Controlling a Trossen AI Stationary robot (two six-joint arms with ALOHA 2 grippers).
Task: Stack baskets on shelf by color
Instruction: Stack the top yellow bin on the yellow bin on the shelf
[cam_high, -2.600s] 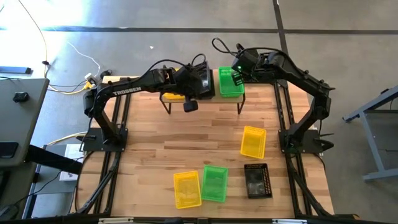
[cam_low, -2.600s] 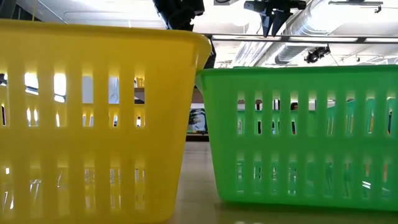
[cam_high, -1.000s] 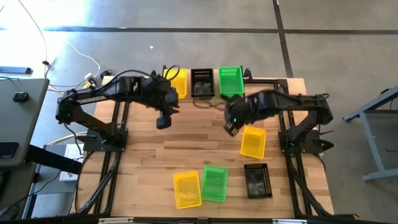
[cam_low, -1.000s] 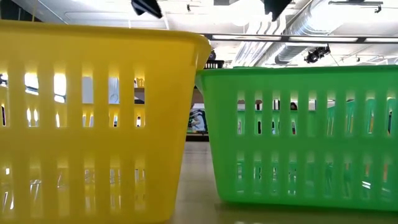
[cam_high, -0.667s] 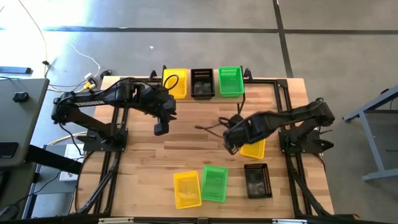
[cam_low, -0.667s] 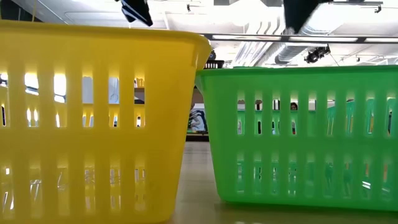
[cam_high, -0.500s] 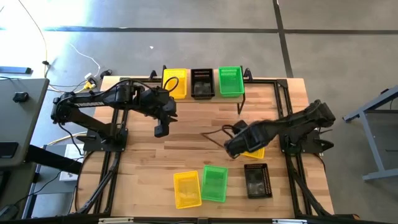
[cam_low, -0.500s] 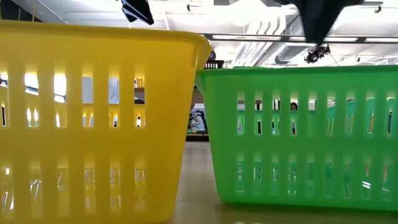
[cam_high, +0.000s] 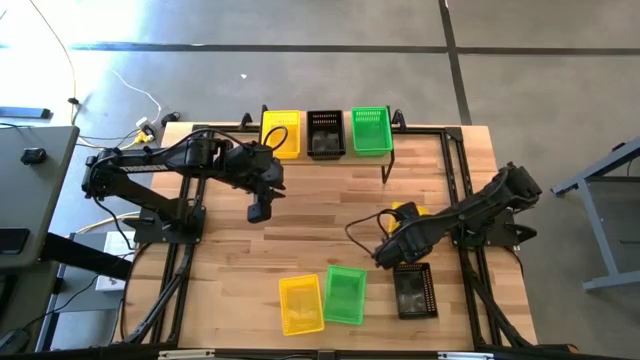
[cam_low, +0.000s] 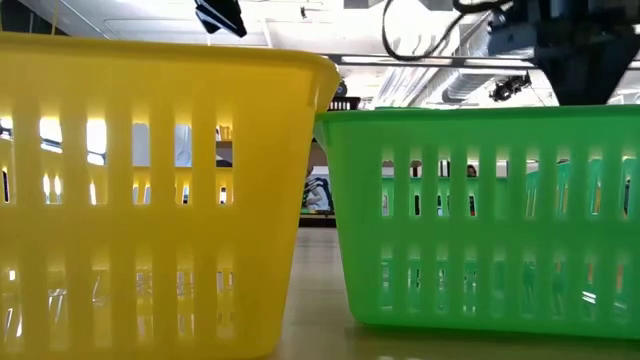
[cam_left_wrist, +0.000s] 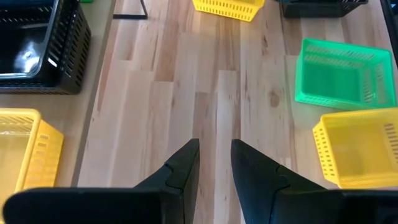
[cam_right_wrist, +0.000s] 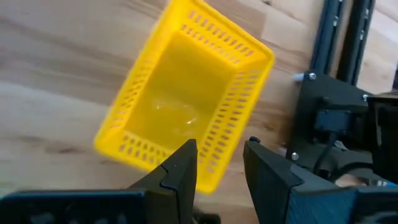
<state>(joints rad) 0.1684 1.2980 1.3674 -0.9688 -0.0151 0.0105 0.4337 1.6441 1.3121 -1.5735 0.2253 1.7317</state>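
On the shelf (cam_high: 346, 150) at the table's far edge stand a yellow basket stack (cam_high: 281, 133), a black one (cam_high: 325, 132) and a green one (cam_high: 371, 130). My right gripper (cam_high: 391, 250) is open over a lone yellow basket (cam_right_wrist: 186, 118) on the table's right side. Its fingers stand on either side of the basket's long wall (cam_right_wrist: 229, 146); I see no touch. My left gripper (cam_high: 259, 210) hovers open over bare table, left of the middle. A yellow basket (cam_high: 301, 303), a green one (cam_high: 346, 294) and a black one (cam_high: 413, 290) rest on their bottoms near the near edge.
The low view is filled by the near yellow basket (cam_low: 150, 190) and green basket (cam_low: 480, 210). A shelf leg (cam_high: 387, 170) stands on the table behind the lone yellow basket. The right arm's black base frame (cam_right_wrist: 336, 118) is close beside that basket. Bare wood lies mid-table (cam_left_wrist: 211, 93).
My right gripper has swung from near the shelf toward the near edge and come down over the lone yellow basket on the right. My left gripper has moved left and toward the near edge and then kept still. No basket has moved.
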